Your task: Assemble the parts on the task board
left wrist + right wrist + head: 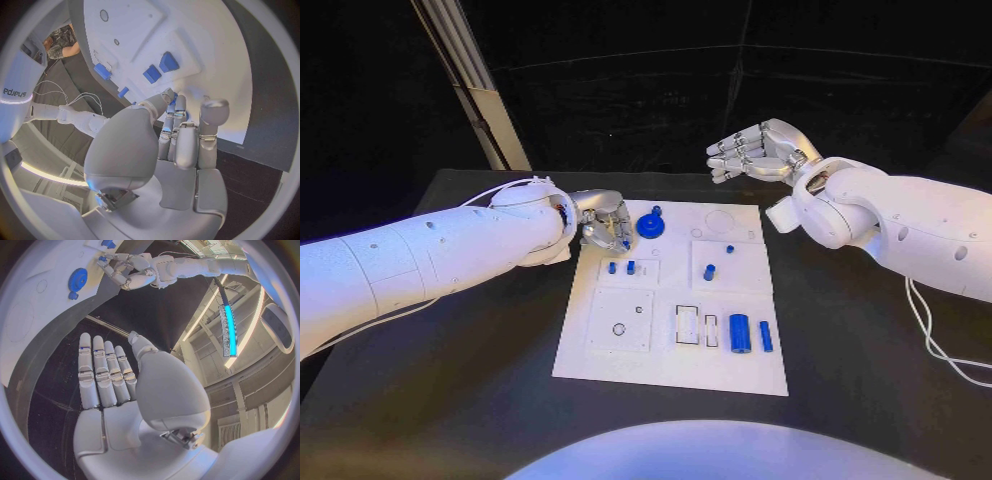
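The white task board (672,370) lies in the middle of the black table. A blue gear (653,226) stands near its far left corner. My left hand (600,228) hangs at the board's left edge right beside the gear, fingers bent down. Over the board (206,45) its fingertips (177,102) close in with the thumb, and a bit of blue shows between them; whether they grip anything is unclear. The gear (78,277) sits just apart from that hand (128,270). My right hand (754,150) is raised beyond the board's far right corner, holding nothing, fingers (103,372) slightly curled and together.
Two small blue pegs (620,267) stand below the left hand, and a blue cylinder (710,271) stands mid-board. Two long blue pieces (750,334) lie at the near right beside a white frame (689,325). A grey post (480,90) leans behind the table's far left corner.
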You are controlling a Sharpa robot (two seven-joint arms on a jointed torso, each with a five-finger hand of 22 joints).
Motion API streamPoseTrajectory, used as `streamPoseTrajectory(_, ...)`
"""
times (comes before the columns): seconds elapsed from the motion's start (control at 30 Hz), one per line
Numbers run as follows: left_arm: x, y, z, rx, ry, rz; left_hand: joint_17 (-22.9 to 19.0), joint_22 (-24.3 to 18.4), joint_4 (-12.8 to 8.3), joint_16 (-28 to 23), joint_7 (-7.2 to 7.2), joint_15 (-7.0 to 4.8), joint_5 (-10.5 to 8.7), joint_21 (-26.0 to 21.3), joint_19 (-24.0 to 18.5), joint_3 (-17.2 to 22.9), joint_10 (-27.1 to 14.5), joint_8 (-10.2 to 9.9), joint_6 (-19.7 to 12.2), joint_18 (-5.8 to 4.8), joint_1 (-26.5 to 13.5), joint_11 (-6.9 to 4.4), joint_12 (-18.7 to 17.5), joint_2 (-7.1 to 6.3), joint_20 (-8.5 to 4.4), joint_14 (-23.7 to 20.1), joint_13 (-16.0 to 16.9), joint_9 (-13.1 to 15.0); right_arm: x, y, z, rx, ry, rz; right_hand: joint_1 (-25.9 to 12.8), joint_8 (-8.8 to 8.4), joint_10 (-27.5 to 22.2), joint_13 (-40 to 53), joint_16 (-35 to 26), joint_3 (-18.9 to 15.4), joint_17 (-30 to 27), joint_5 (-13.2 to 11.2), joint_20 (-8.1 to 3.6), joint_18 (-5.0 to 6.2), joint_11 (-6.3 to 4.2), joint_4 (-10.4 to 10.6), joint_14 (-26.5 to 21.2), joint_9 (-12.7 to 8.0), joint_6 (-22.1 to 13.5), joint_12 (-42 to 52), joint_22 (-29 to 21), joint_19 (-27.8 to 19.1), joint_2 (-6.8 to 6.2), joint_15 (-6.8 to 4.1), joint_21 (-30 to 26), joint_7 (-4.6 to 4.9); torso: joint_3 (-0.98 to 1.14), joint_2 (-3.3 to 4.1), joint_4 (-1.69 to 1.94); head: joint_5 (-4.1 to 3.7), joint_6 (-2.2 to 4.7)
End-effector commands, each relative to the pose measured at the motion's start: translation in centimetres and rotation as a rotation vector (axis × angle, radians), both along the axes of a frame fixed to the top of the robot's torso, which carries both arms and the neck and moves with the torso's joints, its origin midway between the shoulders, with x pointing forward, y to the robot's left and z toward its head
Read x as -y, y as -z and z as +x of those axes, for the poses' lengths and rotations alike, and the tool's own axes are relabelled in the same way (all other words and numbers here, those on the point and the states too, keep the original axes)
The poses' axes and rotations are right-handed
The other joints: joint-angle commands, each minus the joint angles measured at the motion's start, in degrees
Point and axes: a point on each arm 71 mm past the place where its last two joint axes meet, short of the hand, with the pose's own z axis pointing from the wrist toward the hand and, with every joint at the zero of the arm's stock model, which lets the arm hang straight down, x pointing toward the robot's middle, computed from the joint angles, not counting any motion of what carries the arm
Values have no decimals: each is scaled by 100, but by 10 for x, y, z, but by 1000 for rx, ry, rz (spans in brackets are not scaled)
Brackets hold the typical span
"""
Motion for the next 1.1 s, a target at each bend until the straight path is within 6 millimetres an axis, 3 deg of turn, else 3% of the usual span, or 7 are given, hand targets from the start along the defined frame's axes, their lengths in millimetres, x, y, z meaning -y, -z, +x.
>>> streamPoseTrajectory(0.03,1,1,-1,-19,7,11,-9,3,-20,12,-9,-29,-15,25,22,18,43,-14,45,-111,-14,-8,-20,-64,-13,133,5,6,-1,-2,0,9,-12,5,-20,-12,-33,-7,29,31,-6,-34,0,65,10,-12,-23,-7,8,19,5,49,42,4,-34,33,1,-1,-1,-1,-3)
streamPoseTrajectory(0.3,2,1,0,-18,9,11,-15,1,-23,11,-11,-30,-15,21,20,18,47,-14,49,-110,-14,-9,-21,-66,-13,132,6,7,-1,-2,-1,9,-12,5,-20,-12,-33,-7,29,31,-6,-34,0,65,10,-12,-23,-7,8,19,5,49,42,4,-34,33,2,0,-1,-8,-1)
streamPoseTrajectory(1.1,6,3,2,-39,10,30,-50,-7,-40,1,23,-8,-17,-11,-5,18,-11,-131,-39,-108,-98,29,-148,-97,-3,120,-4,-15,-1,-2,-1,8,-12,4,-30,-13,-36,-6,39,41,-5,-36,1,66,10,-18,-28,-7,10,27,6,54,46,4,-46,34,-41,24,22,-43,18)
